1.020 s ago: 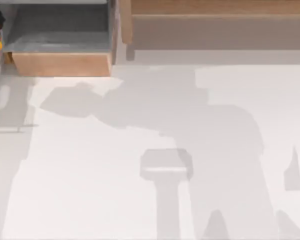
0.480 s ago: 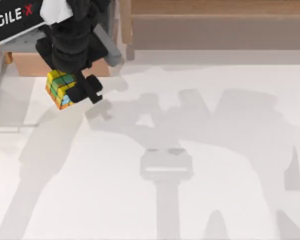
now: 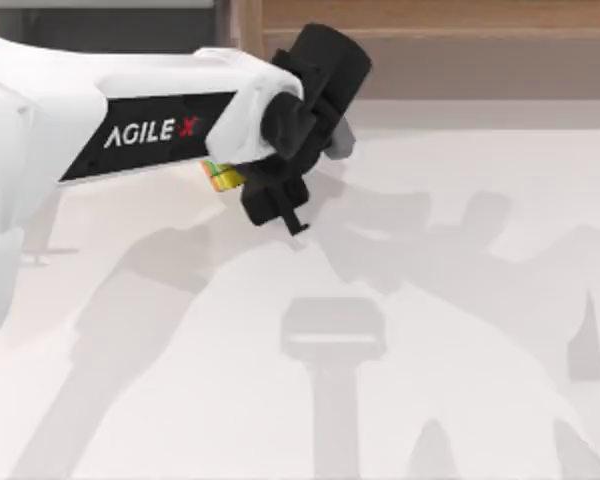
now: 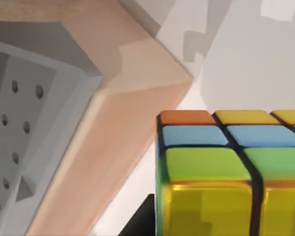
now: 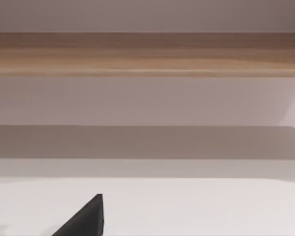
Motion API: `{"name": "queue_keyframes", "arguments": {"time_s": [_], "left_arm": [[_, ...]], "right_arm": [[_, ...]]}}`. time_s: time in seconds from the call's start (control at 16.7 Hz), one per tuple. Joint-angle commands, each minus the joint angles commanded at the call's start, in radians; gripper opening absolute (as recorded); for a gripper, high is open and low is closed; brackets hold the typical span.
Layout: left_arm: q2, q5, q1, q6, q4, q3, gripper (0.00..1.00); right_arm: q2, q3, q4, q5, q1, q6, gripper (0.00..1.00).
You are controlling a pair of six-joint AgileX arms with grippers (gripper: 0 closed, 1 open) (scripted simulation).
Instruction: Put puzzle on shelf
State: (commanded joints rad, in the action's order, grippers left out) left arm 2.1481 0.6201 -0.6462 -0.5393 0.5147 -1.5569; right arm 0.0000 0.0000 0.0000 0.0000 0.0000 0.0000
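The puzzle point(image 3: 220, 177), a cube of yellow, green, blue and orange squares, peeks out as a small sliver under my left arm's white forearm. My left gripper point(image 3: 252, 190) is shut on it, above the white table just in front of the shelf's left end. Seen close up in the left wrist view, the puzzle point(image 4: 231, 172) hangs near the corner of a light-wood board. The shelf point(image 3: 430, 14) is a long brown ledge with a darker front face, running along the back right. Facing that same shelf point(image 5: 147, 54) is my right gripper point(image 5: 86, 221).
A grey-walled cubby point(image 4: 19, 123) with a light-wood front board point(image 4: 128, 113) stands at the back left, mostly covered by my left arm in the top view. A wooden post point(image 3: 248, 25) separates it from the shelf. The white table point(image 3: 460, 300) spreads out in front.
My left arm has swung to the right with the puzzle, from in front of the cubby to the shelf's left end. One second ago it was barely in the picture.
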Motion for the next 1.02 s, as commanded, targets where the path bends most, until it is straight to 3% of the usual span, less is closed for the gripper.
{"name": "queue_keyframes", "arguments": {"time_s": [0.3, 0.72, 1.02], "left_arm": [[0.018, 0.081, -0.149, 0.086, -0.322, 0.075, 0.0], [0.042, 0.051, -0.35, 0.22, -0.751, 0.098, 0.0], [0.083, 0.03, -0.437, 0.275, -1.044, 0.057, 0.0]], "right_arm": [[0.0, 0.0, 0.0, 0.0, 0.0, 0.0, 1.0], [0.0, 0.0, 0.0, 0.0, 0.0, 0.0, 1.0], [0.0, 0.0, 0.0, 0.0, 0.0, 0.0, 1.0]]}}
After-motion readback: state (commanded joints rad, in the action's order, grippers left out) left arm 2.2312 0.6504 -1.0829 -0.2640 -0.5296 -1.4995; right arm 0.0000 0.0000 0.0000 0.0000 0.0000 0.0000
